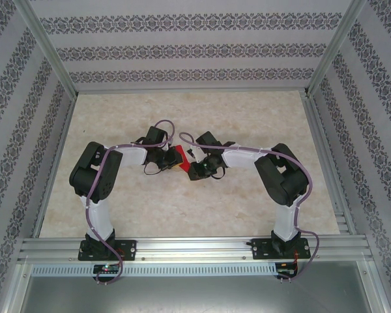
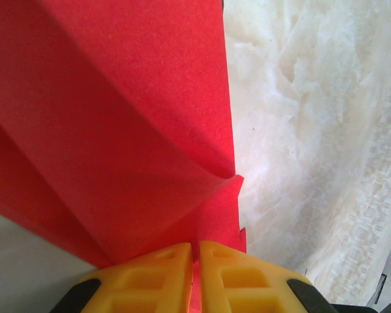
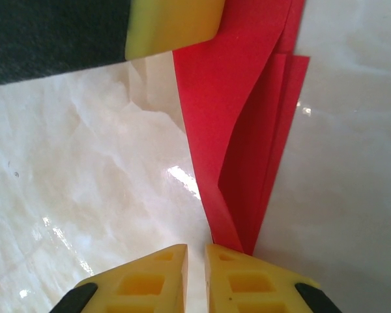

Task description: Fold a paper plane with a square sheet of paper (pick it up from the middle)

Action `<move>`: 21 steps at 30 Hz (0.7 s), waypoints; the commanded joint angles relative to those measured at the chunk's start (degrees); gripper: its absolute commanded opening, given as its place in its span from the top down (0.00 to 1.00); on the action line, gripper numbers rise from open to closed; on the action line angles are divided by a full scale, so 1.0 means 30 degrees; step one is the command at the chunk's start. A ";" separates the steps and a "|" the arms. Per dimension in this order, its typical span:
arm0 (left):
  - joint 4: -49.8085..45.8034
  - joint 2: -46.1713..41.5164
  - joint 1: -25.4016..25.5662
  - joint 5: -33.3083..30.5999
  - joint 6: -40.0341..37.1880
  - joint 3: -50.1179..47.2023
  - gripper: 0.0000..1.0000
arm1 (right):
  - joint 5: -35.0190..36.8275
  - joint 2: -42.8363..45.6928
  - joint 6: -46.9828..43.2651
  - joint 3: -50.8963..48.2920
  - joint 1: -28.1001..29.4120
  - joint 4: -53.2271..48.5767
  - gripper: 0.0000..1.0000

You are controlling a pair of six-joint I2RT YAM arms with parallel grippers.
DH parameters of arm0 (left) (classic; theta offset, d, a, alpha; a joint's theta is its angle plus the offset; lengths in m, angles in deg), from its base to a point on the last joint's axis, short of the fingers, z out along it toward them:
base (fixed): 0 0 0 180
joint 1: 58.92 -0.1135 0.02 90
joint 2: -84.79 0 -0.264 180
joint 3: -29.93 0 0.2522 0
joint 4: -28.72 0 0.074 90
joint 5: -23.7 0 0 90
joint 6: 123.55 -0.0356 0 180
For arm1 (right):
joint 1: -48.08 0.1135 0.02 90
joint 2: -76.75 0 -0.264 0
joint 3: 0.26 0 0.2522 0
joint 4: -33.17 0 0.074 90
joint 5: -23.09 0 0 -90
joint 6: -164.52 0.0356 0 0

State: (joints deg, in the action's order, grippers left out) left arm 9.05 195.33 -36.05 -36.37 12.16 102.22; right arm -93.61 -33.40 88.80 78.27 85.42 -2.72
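Marbled table (image 1: 182, 208) between patterned walls (image 1: 182, 52), we saw folded red paper (image 1: 178, 157) near its middle, left gripper (image 2: 194, 251) pinched tight on the paper's edge, right gripper (image 3: 196, 251) with jaws almost together, bare table showing through the gap, the paper's folded point just beside one finger.
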 commanded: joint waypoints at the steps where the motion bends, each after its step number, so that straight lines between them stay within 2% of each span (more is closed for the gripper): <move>1: -0.1060 0.2065 -0.0211 -0.3054 -0.0409 -0.0551 0.85 | -0.1082 0.0539 -0.0095 -0.0467 -0.0136 0.0118 0.84; 8: -0.1049 0.1970 -0.0212 -0.2999 -0.0472 -0.0610 0.85 | -0.2838 0.1904 0.1040 -0.0788 -0.0669 0.1865 0.83; 21: -0.0996 0.2059 -0.0204 -0.2973 -0.0500 -0.0663 0.85 | -0.1792 0.0083 0.0306 -0.0264 -0.0646 0.0504 0.83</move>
State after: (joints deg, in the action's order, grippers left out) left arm 9.05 195.33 -36.05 -36.37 12.16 102.24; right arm -99.97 -31.89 90.92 76.37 83.56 -0.19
